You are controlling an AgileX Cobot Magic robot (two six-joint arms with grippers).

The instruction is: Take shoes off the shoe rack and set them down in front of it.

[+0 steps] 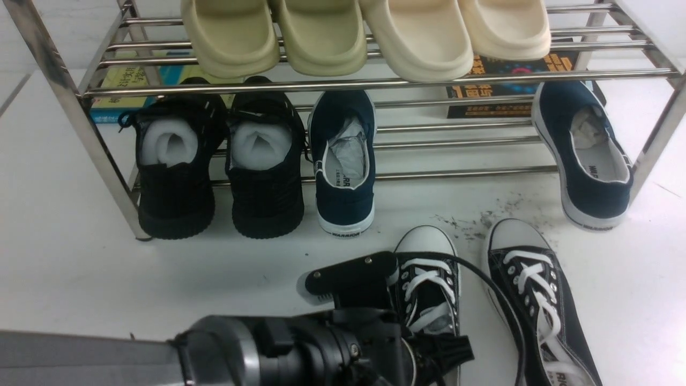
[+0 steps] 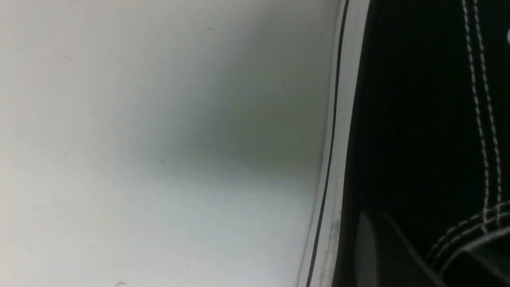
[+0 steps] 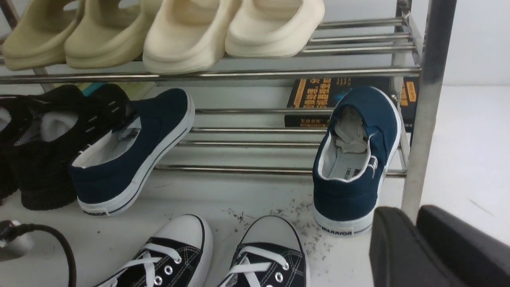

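Note:
Both black canvas shoes stand on the white floor in front of the chrome shoe rack, toes toward it: the left one and the right one. My left gripper is at the left shoe. One finger lies outside its left wall, the jaws nearly shut. The left wrist view is mostly white floor, with that shoe's side and a dark finger at the right. My right gripper hovers empty near the rack's right post, its fingers a narrow gap apart, with both shoes below.
The lower tier holds two all-black shoes with white foam and two navy slip-ons. Beige slides fill the top tier. Books lie behind the rack. Dark specks dot the floor. A cable loops between the sneakers.

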